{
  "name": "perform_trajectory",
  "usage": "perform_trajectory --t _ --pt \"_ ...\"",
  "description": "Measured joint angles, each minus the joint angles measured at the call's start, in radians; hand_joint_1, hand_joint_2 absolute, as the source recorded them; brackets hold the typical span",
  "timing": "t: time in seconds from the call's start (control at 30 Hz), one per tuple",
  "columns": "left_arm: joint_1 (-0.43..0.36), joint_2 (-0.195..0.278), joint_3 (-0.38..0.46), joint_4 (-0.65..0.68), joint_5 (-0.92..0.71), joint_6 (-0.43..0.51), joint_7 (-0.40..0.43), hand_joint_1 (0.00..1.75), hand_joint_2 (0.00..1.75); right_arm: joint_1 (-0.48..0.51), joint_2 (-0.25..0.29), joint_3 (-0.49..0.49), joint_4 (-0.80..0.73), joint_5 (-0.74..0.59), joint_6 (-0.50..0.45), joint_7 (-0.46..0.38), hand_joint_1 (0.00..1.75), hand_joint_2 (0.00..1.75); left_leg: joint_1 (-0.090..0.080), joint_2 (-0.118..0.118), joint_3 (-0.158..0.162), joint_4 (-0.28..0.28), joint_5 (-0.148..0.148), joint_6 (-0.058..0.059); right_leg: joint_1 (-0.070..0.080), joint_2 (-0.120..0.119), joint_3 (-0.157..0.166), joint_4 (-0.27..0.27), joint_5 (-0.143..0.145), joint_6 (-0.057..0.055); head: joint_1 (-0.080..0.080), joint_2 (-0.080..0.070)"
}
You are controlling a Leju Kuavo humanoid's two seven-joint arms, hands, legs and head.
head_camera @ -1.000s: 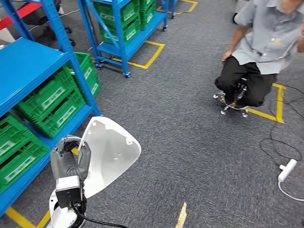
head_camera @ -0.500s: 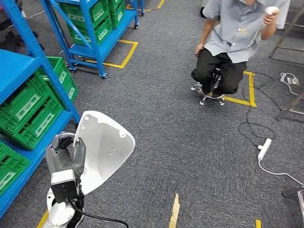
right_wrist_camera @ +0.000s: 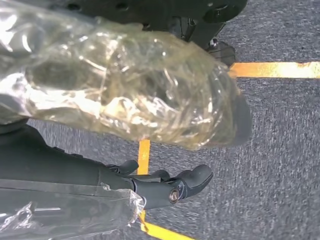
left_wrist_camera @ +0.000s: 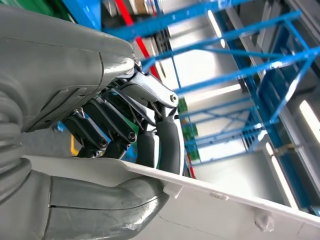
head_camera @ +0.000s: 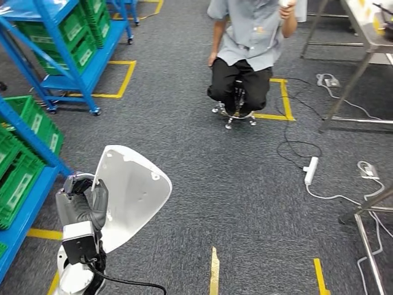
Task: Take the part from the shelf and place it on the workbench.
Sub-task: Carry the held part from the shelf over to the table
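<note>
Far left in the head view: blue shelf (head_camera: 27, 184) loaded with green crates (head_camera: 16, 172), a second blue rack (head_camera: 69, 55) farther back with more green crates. Low left, just right of the shelf: left hand (head_camera: 83, 206) clamped on the near edge of the white part (head_camera: 132, 193), a broad curved shell with small mounting holes, held up over the grey carpet (head_camera: 194, 184) and tilted, clear of shelf and floor. Same grip from the left wrist view: thumb under the white panel (left_wrist_camera: 226, 205), dark fingers (left_wrist_camera: 170, 145) wrapped over its rim, blue shelf frames beyond. Yellow tape lines (head_camera: 214, 270) on the carpet below and right of the part. Centre top: a person (head_camera: 250, 43) in a grey shirt seated on a wheeled stool (head_camera: 234, 110), one hand raised. Farther right: white power strip (head_camera: 311, 170) with cables trailing over the carpet, then metal legs and the edge of a table (head_camera: 366, 31) at upper right. Right wrist view: right hand (right_wrist_camera: 173, 187) hanging over carpet and yellow tape, dark fingers loosely extended, holding nothing, a plastic-wrapped body part above it.
</note>
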Motion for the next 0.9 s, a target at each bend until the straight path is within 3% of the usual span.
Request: perform_trajectory --t 0.07,0.13,0.17,0.2,0.27,0.3,0.37,0.4,0.43,0.5,0.57,0.63,0.7,0.77,0.83,0.87,0.9 --pt "0.001 0.001 0.000 -0.001 0.000 0.000 0.000 1.75 1.75 -0.002 0.000 0.000 0.000 0.000 0.000 -0.001 0.00 0.00 0.004 -0.044 0.022 -0.057 0.011 0.003 -0.003 0.024 -0.015 0.009 0.001 0.012 0.000 0.000" --pt "0.002 0.000 0.001 -0.001 0.001 0.000 0.000 1.75 1.75 0.001 0.000 0.000 0.000 0.001 0.000 -0.001 0.00 0.00 0.001 -0.030 0.022 -0.064 0.009 0.012 -0.008 0.045 -0.029 0.009 0.005 0.026 0.000 0.000" --pt "0.001 0.000 0.001 -0.001 0.003 0.000 0.000 1.75 1.75 0.003 0.000 0.000 0.000 0.001 0.000 -0.001 0.00 0.00 0.001 -0.017 0.023 -0.068 0.011 0.018 -0.008 0.036 -0.036 0.014 0.003 0.030 0.000 0.000" --pt "0.000 -0.001 0.002 -0.001 0.004 -0.001 0.000 1.75 1.75 0.004 0.000 0.000 0.000 0.000 0.000 -0.001 0.00 0.00 0.002 -0.002 0.024 -0.072 0.013 0.024 -0.007 0.012 -0.048 0.032 -0.008 0.035 0.004 0.000" --pt "0.001 -0.002 0.003 -0.002 0.007 -0.002 0.000 1.75 1.75 0.001 0.000 0.000 0.000 0.000 0.000 -0.001 0.00 0.00 -0.001 0.031 0.027 -0.077 0.014 0.034 -0.004 -0.057 -0.100 0.133 -0.059 0.041 0.012 0.000" --pt "0.002 -0.003 0.003 -0.002 0.007 -0.002 0.000 1.75 1.75 -0.001 0.000 0.000 0.000 0.000 0.000 0.000 0.00 0.00 -0.004 0.048 0.027 -0.077 0.013 0.037 -0.005 -0.079 -0.134 0.201 -0.089 0.044 0.017 0.000" --pt "0.004 -0.002 0.003 -0.002 0.007 -0.003 0.000 1.75 1.75 -0.001 0.000 0.000 0.000 0.000 0.000 0.000 0.00 0.00 -0.007 0.080 0.027 -0.077 0.010 0.039 -0.007 -0.092 -0.175 0.287 -0.115 0.047 0.017 0.000" --pt "0.004 -0.002 0.003 -0.002 0.007 -0.003 0.000 1.75 1.75 0.001 0.000 0.000 0.000 0.000 0.000 0.000 0.00 0.00 -0.008 0.094 0.028 -0.077 0.009 0.039 -0.007 -0.095 -0.168 0.276 -0.101 0.047 0.018 0.000" --pt "0.004 -0.003 0.003 -0.002 0.008 -0.004 0.000 1.75 1.75 0.002 0.000 0.000 0.000 -0.001 0.000 0.000 0.00 0.00 -0.008 0.107 0.030 -0.077 0.007 0.038 -0.006 -0.101 -0.141 0.227 -0.072 0.044 0.018 0.000" --pt "0.004 -0.003 0.003 -0.002 0.008 -0.004 0.000 1.75 1.75 0.002 0.000 0.000 0.000 -0.001 0.000 0.001 0.00 0.00 -0.011 0.128 0.036 -0.076 0.002 0.033 0.003 -0.143 -0.059 0.085 -0.020 0.035 0.018 0.000" --pt "0.004 -0.003 0.004 -0.002 0.008 -0.004 0.000 1.75 1.75 -0.002 0.000 0.000 0.000 -0.001 0.000 0.000 0.00 0.00 -0.015 0.146 0.040 -0.075 -0.002 0.026 0.014 -0.175 -0.015 0.011 -0.007 0.024 0.016 0.000" --pt "0.004 -0.003 0.004 -0.002 0.008 -0.004 0.001 1.75 1.75 -0.001 0.000 0.000 0.000 -0.002 0.000 0.001 0.00 0.00 -0.016 0.164 0.044 -0.077 -0.004 0.018 0.017 -0.160 -0.013 0.004 -0.007 0.014 0.016 0.000" --pt "0.004 -0.004 0.005 -0.003 0.009 -0.003 0.001 1.75 1.75 0.001 0.001 0.000 0.000 -0.002 0.000 0.001 0.00 0.00 -0.012 0.144 0.044 -0.063 -0.020 0.008 0.012 -0.137 -0.009 -0.005 -0.001 0.004 0.015 0.000" --pt "0.006 -0.003 0.010 -0.004 0.013 -0.002 0.001 1.75 1.75 0.000 0.001 0.000 0.000 -0.003 0.000 0.002 0.00 0.00 -0.009 0.092 0.011 0.018 -0.070 0.001 0.006 -0.114 -0.004 -0.011 0.003 -0.004 0.010 0.000" --pt "0.011 -0.002 0.016 -0.005 0.017 0.000 0.001 1.75 1.75 -0.002 0.001 0.000 0.000 -0.003 0.000 0.002 0.00 0.00 -0.009 0.068 -0.054 0.146 -0.125 -0.002 0.005 -0.087 -0.003 -0.011 0.003 -0.008 0.007 0.000" --pt "0.012 -0.002 0.019 -0.005 0.018 0.000 0.002 1.75 1.75 -0.001 0.001 0.000 0.000 -0.003 0.001 0.002 0.00 0.00 -0.009 0.065 -0.076 0.186 -0.132 -0.003 0.005 -0.073 -0.002 -0.011 0.003 -0.009 0.006 0.000" --pt "0.013 -0.002 0.021 -0.005 0.018 0.000 0.002 1.75 1.75 0.000 0.002 0.000 0.000 -0.003 0.001 0.003 0.00 0.00 -0.008 0.064 -0.084 0.193 -0.118 -0.003 0.005 -0.058 -0.001 -0.010 0.003 -0.009 0.006 0.000"
